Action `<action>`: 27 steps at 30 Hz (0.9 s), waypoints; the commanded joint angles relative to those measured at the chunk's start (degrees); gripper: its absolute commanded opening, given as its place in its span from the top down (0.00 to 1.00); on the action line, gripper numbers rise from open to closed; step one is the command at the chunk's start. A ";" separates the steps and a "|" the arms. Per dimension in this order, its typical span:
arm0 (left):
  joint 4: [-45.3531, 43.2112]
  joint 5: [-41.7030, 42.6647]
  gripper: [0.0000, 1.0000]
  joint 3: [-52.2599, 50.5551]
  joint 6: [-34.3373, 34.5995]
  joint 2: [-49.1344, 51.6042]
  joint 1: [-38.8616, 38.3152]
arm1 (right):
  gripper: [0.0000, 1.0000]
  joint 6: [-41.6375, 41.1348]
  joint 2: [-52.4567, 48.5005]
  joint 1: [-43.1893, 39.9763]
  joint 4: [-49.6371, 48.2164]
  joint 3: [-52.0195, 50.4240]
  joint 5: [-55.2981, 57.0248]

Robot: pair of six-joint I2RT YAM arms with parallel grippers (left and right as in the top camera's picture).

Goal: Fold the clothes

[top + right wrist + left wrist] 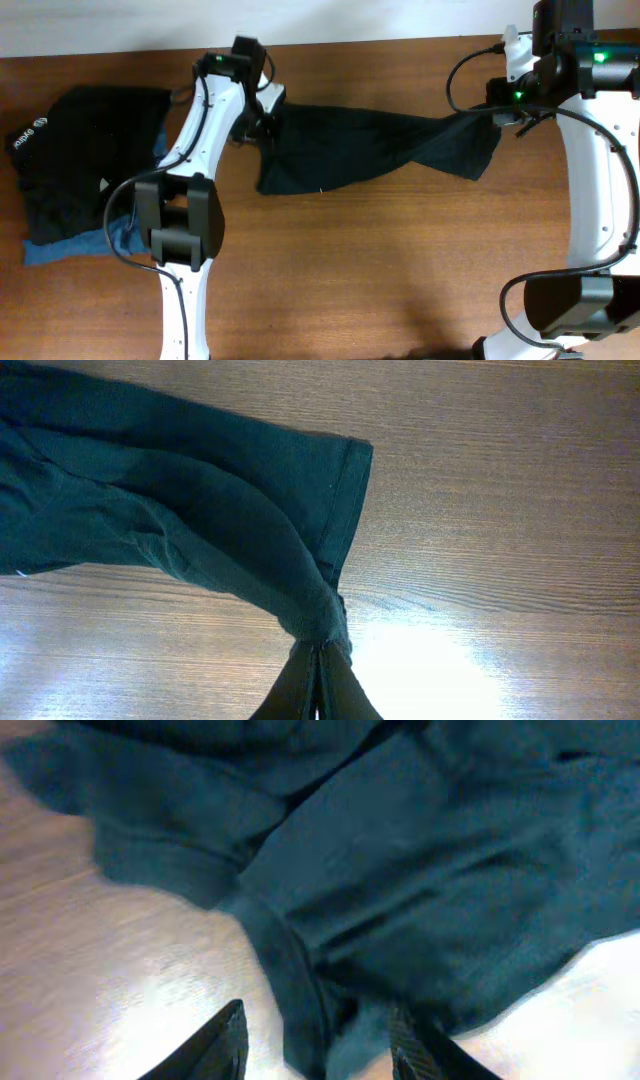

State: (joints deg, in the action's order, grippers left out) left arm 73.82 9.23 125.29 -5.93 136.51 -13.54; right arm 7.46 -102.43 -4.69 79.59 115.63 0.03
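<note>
black T-shirt (370,145) lies stretched along the far half of the worktop (400,270), twisted mid-span, one end at each arm. right pincer (318,672) is closed tight on a bunched bit of the shirt just beside a sleeve hem; the fabric fans out from the tips. left pincer (318,1010) is at the shirt's other edge with its fingers apart; a rolled fold lies below them, not pinched. pile of clothes (90,150) sits at the left end of the worktop, well apart from the shirt: black pieces, one with white lettering (28,135), and a blue denim piece (60,250) poking out at the near edge. left arm (200,110) runs between pile and shirt; from overhead its lower links cover the pile's right edge.
</note>
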 commanded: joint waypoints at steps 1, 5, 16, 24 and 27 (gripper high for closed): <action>-3.37 4.39 0.54 -4.68 -0.09 -0.20 0.24 | 0.96 -0.46 1.46 -0.26 0.00 1.05 0.66; -6.21 6.14 0.54 -6.75 -0.02 -0.15 0.17 | 0.96 -0.46 1.46 -0.26 0.00 1.05 0.66; -12.59 6.03 0.54 -7.02 0.79 3.39 0.17 | 0.96 -0.46 1.46 -0.26 0.46 1.05 0.66; -13.31 6.01 0.53 -7.02 0.79 3.39 0.17 | 0.96 -0.44 1.46 -0.26 0.44 1.05 0.66; -12.90 6.01 0.53 -7.02 0.81 3.39 0.17 | 0.96 -0.44 1.46 -0.26 0.44 1.05 0.66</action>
State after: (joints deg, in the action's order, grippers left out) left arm 60.58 14.39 118.58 -5.69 139.35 -13.45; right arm 7.46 -102.43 -4.69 80.01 115.63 0.03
